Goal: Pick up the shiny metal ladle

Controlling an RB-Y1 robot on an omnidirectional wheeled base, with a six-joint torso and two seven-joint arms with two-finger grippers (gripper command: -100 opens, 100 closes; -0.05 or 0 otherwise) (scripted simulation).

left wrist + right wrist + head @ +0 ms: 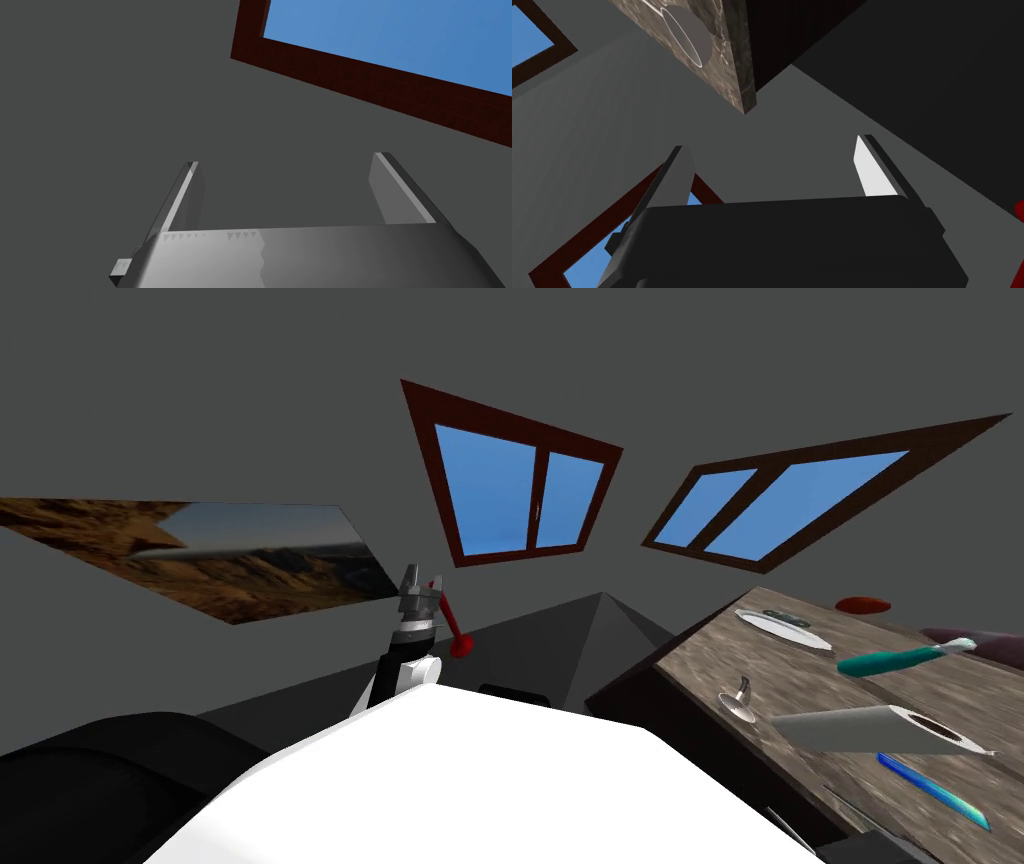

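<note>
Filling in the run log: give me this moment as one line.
phase: before reach | ladle: on table, untouched | left tool: open, empty | right tool: open, empty

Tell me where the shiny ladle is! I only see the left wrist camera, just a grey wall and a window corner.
Observer: In the head view the metal ladle lies on a wooden table, near its edge.
Operator: What's next to it?
Observer: A white plate lies on one side of it and a grey paper roll on the other.
Operator: Is my other hand grabbing it?
Observer: No. The right gripper is open and empty, facing the table's corner.
</note>
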